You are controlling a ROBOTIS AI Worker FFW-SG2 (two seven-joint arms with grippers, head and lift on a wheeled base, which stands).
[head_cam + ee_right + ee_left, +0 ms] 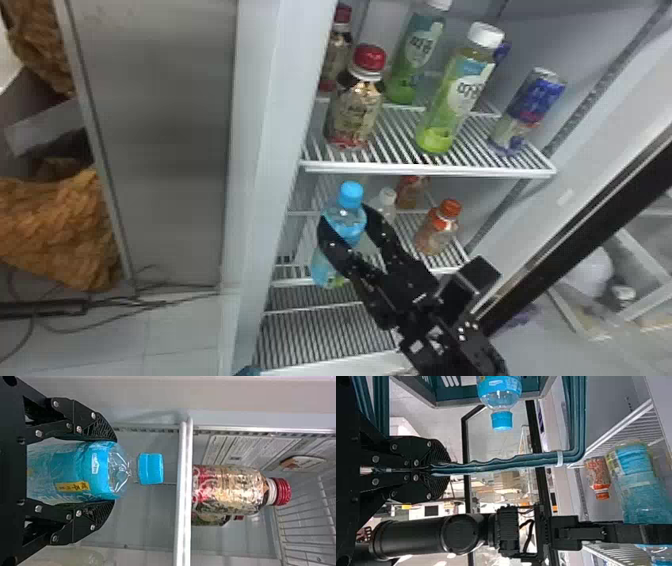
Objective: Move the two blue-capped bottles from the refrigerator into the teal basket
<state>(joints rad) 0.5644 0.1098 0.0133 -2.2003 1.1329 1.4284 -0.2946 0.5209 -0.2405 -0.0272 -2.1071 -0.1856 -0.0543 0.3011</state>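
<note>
My right gripper (347,232) is shut around the upper body of a blue-capped bottle (351,196), which is slightly tilted at the left front of the refrigerator's middle shelf. Both black fingers press on its blue label in the right wrist view, where the gripper (107,471) leaves the cap (151,468) free. In the left wrist view, my left gripper (442,469) is closed on the handle (494,467) of the teal basket (466,392). Another blue-capped bottle (499,388) is in that basket, its cap reaching past the rim.
A white wire shelf (430,171) above the held bottle carries red-capped bottles (354,105), green bottles (457,95) and a can (530,110). An orange-capped bottle (438,230) stands right of the gripper. The refrigerator's side wall (270,150) is close on the left.
</note>
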